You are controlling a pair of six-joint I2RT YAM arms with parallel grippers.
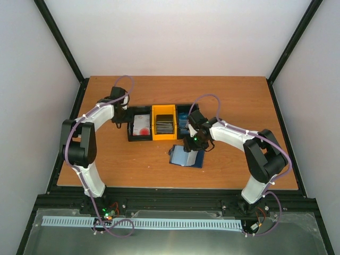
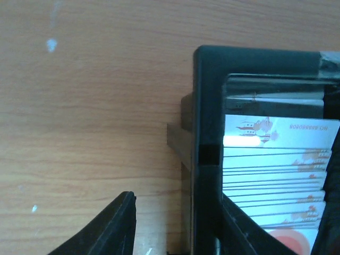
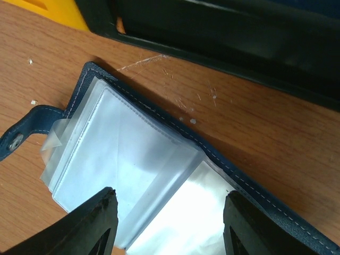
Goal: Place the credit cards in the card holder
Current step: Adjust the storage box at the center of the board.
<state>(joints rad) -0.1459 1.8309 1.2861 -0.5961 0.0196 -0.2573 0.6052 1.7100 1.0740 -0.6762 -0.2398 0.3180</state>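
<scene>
The card holder [image 3: 159,154] lies open on the table, navy with clear plastic pockets and a snap tab at its left; it also shows in the top view [image 1: 187,158]. My right gripper [image 3: 170,194] hovers open just above its pockets, holding nothing [image 1: 192,145]. White credit cards [image 2: 276,170] with a red circle stand stacked in the tray's left compartment [image 1: 141,126]. Dark grey cards [image 1: 164,127] fill the yellow compartment, blue ones [image 1: 183,122] the right one. My left gripper [image 2: 178,197] is open and straddles the tray's left wall [image 2: 207,159], one finger outside, one inside beside the cards.
The black-and-yellow three-compartment tray [image 1: 159,139] sits mid-table just behind the card holder. Bare wooden table [image 1: 228,95] extends behind and to both sides. Black frame rails [image 1: 66,50] and white walls enclose the table.
</scene>
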